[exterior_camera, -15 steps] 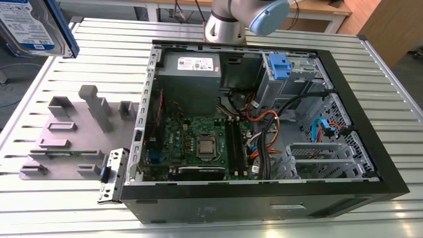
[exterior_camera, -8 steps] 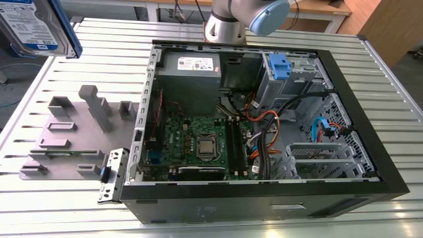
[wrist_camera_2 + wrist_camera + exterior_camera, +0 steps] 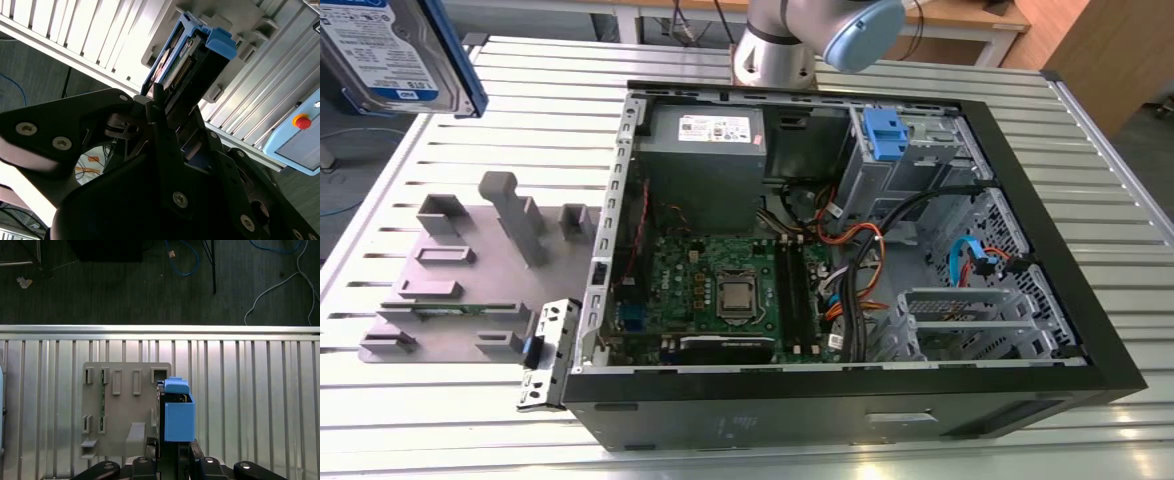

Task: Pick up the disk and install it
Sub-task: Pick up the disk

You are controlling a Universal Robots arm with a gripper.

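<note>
Tool [image 3: 172,449] pinching disk [image 3: 178,420] edge-on, held clear of slatted surface [image 3: 250,405], over edge of grey holder [image 3: 125,410]. In exterior view, disk well apart from open case [image 3: 1067,300].

Bright, even light makes the ribbed metal table [image 3: 440,430] shine pale in the exterior view, while the open computer case [image 3: 787,410] is darker inside. In the second wrist view the table glares white behind the shadowed disk [image 3: 185,70]. In the first wrist view the floor [image 3: 100,290] is dim.
</note>
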